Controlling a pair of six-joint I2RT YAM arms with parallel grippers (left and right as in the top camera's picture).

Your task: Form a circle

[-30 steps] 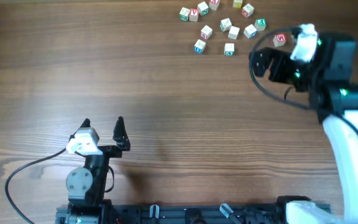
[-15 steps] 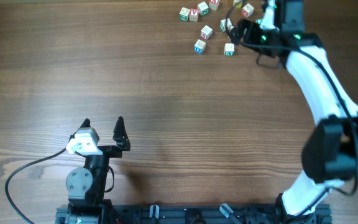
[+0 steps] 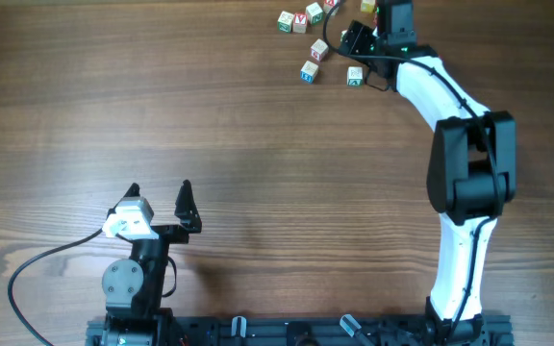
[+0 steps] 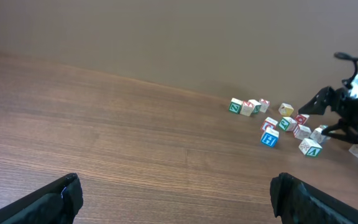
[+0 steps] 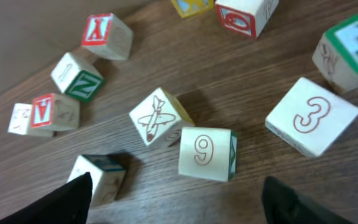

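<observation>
The circle (image 3: 300,18), three letter cubes touching in a clump, sits at the far edge of the worktop (image 3: 258,144). Loose cubes (image 3: 309,71) lie scattered just to its right. Among them a plane cube (image 5: 160,116) and a 9 cube (image 5: 205,154) lie just ahead of the right tool (image 5: 178,186), whose jaws stand apart, gripping nothing. The left tool (image 3: 160,197) is also spread wide and unladen, well apart from the cubes, near the front edge.

Matt wood-grain table (image 3: 258,144), painted wooden letter cubes (image 5: 205,154), smooth white plastic arm (image 3: 440,86)
</observation>
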